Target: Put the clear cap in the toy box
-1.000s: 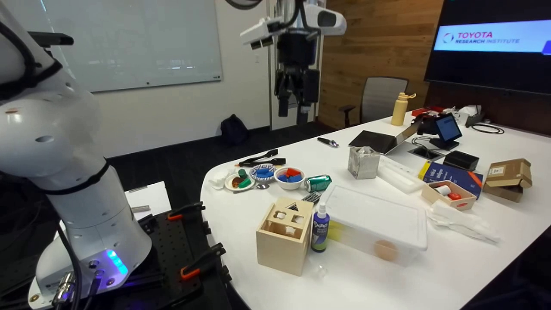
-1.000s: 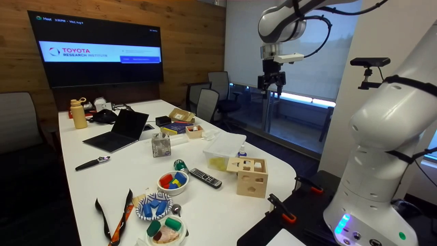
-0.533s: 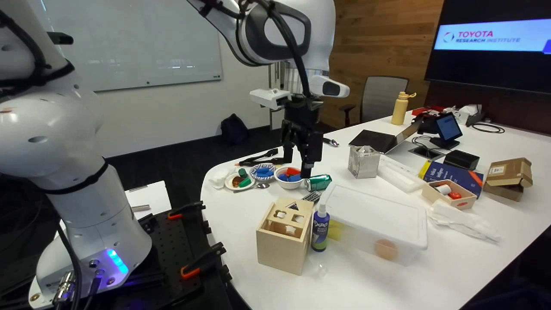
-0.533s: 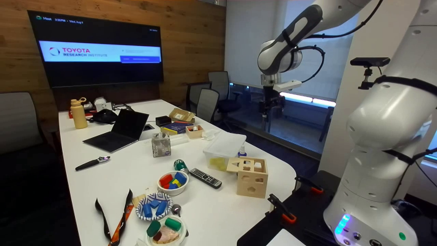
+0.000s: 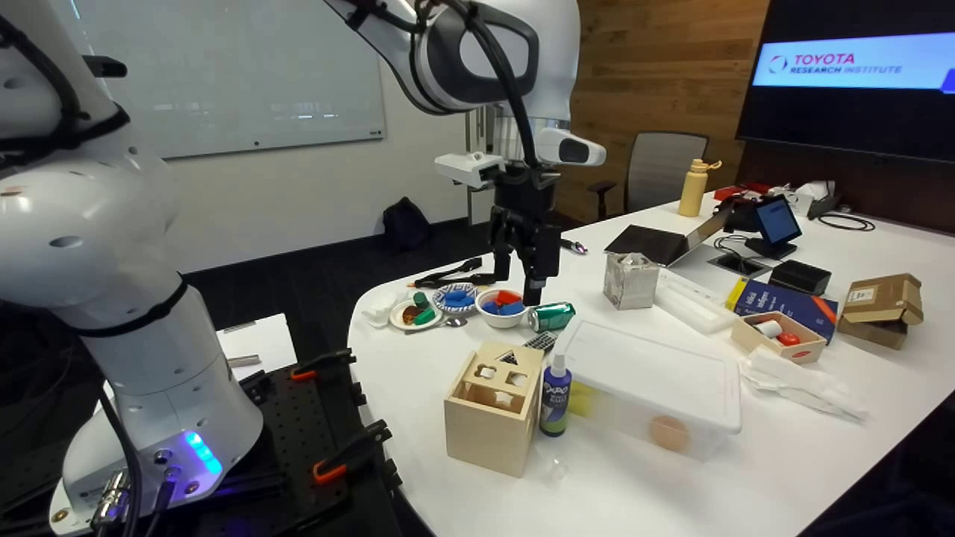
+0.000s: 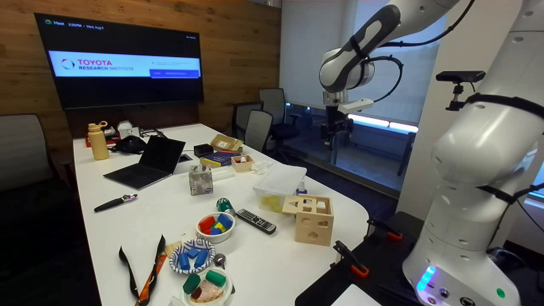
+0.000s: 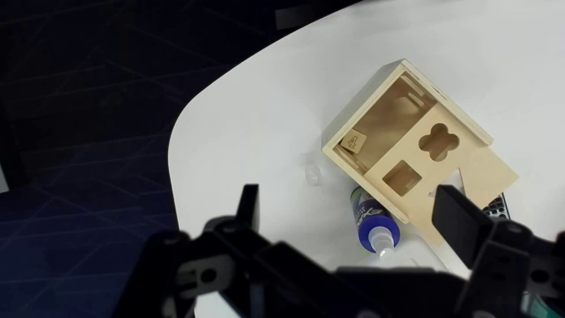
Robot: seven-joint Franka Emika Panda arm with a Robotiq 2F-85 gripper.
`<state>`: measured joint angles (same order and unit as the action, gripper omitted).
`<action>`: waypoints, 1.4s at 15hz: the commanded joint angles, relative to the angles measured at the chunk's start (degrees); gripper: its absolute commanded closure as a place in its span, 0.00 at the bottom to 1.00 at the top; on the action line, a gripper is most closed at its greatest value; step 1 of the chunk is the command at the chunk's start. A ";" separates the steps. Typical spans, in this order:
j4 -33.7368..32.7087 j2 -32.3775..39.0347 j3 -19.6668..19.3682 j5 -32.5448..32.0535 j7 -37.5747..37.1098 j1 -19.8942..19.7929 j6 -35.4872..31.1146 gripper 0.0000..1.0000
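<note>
Apparently step 1, the pick, is in hand: the jaws stand apart, empty; the cap (image 7: 313,175) lies on the surface (image 7: 247,132) near the box (image 7: 417,159). Next, centre above the cap and descend.

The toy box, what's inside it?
A wooden piece marked 4 shows in a corner of the toy box; its lid covers part, so I can't see everything.

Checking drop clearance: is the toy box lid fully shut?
No, the wrist view shows the lid jutting past one edge, leaving the toy box partly open.
</note>
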<state>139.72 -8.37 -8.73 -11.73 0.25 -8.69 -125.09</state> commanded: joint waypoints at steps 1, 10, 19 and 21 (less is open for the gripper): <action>-3.56 8.51 0.38 -2.67 -5.02 -0.66 -1.83 0.00; -10.94 26.46 -3.02 -3.54 -8.77 -1.08 -6.34 0.00; -16.88 41.75 -4.57 0.17 -8.58 -2.12 -19.18 0.00; -18.76 44.58 -4.67 2.27 -9.41 -2.13 -20.49 0.00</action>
<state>124.10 32.57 -13.19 -12.09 -8.34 -10.70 -143.94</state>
